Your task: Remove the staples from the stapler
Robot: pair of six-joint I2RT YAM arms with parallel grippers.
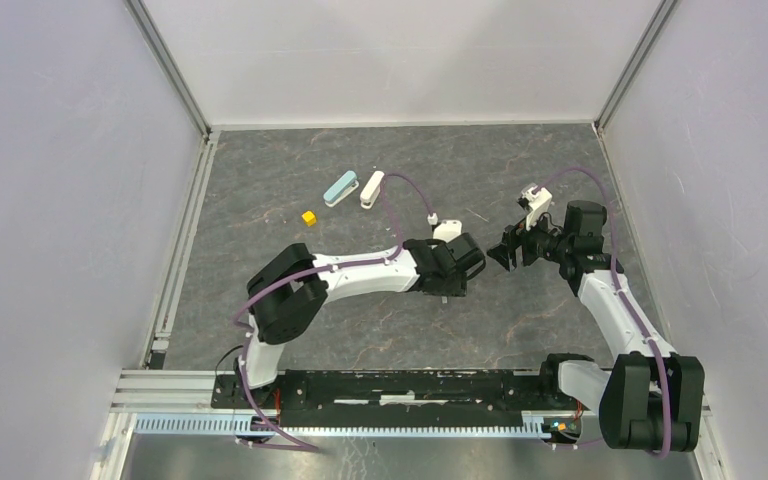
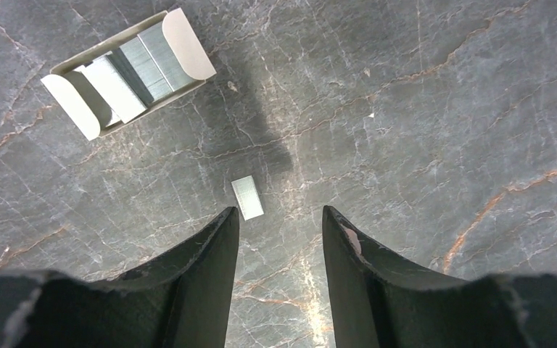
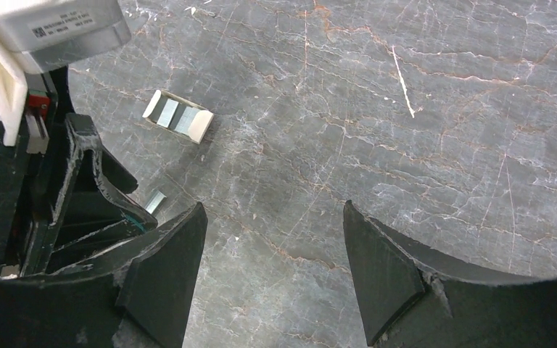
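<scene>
Cream-white ends, grey metal middle: box of staples (image 2: 128,72). Silver-grey: staples (image 2: 247,197). Dark grey marble pattern, rust-brown veins: table (image 2: 442,109).

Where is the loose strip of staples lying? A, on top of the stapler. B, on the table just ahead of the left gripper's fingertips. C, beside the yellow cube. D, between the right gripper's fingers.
B: the left wrist view shows the staples flat on the table, apart from the box of staples, just ahead of the open left gripper.
</scene>
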